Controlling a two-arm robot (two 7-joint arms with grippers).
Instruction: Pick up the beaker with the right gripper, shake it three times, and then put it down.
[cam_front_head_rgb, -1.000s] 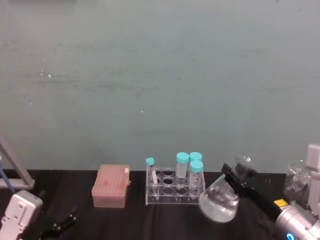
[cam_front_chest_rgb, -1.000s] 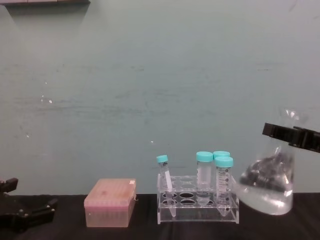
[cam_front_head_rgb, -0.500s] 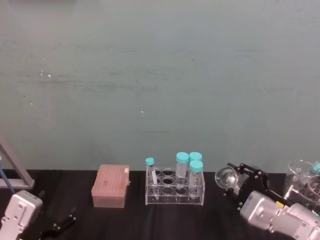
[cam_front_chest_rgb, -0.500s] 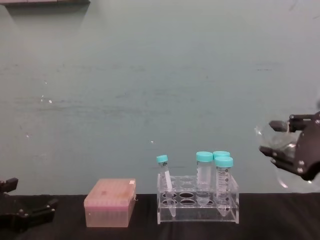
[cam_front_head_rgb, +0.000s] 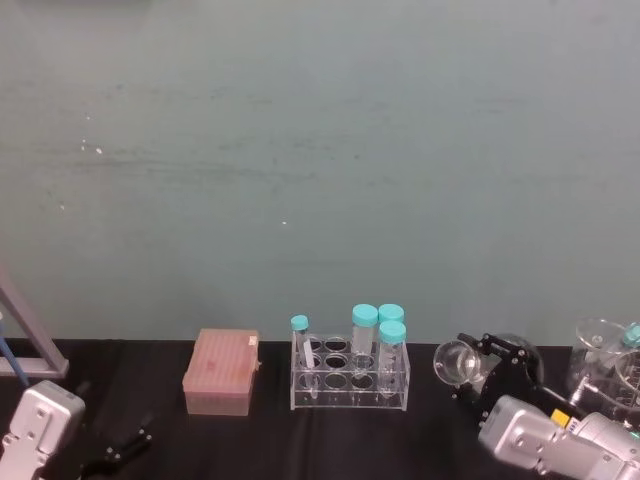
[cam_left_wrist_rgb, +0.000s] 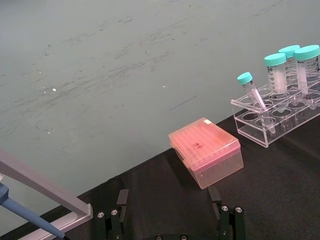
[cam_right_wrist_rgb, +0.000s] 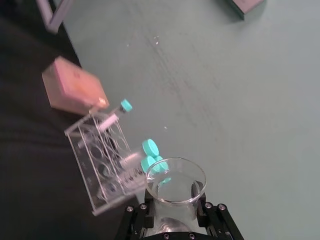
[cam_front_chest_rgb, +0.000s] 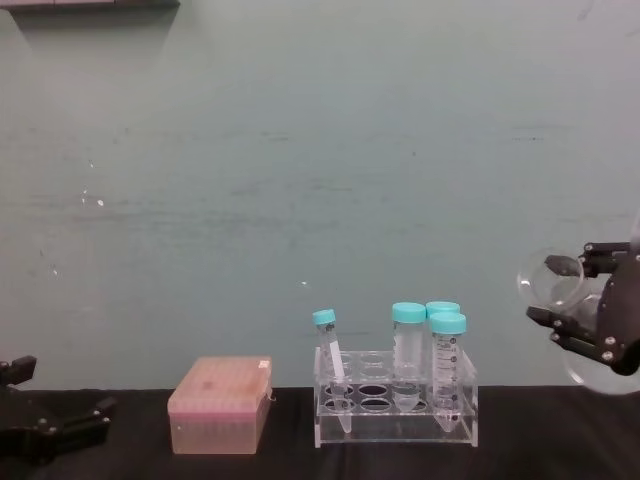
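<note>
The beaker (cam_front_head_rgb: 455, 360), a clear glass flask, is held off the table to the right of the tube rack. It lies tipped on its side with the open mouth toward the rack. My right gripper (cam_front_head_rgb: 478, 368) is shut on its neck. In the chest view the beaker's rim (cam_front_chest_rgb: 550, 279) sticks out left of the right gripper (cam_front_chest_rgb: 575, 286). The right wrist view looks down the beaker (cam_right_wrist_rgb: 175, 183) between the gripper's black fingers (cam_right_wrist_rgb: 136, 218). My left gripper (cam_front_head_rgb: 115, 452) is held open above the black table at the near left, also seen in the left wrist view (cam_left_wrist_rgb: 170, 222).
A clear tube rack (cam_front_head_rgb: 350, 378) with teal-capped tubes stands mid-table. A pink lidded box (cam_front_head_rgb: 222, 372) sits to its left. More glassware (cam_front_head_rgb: 603, 352) stands at the far right. A metal stand (cam_front_head_rgb: 28, 345) leans at the far left. A teal wall backs the table.
The right gripper swung the beaker from neck-up and near the rack to lying on its side farther right. Over the last half second it dropped slightly. The left arm has not moved.
</note>
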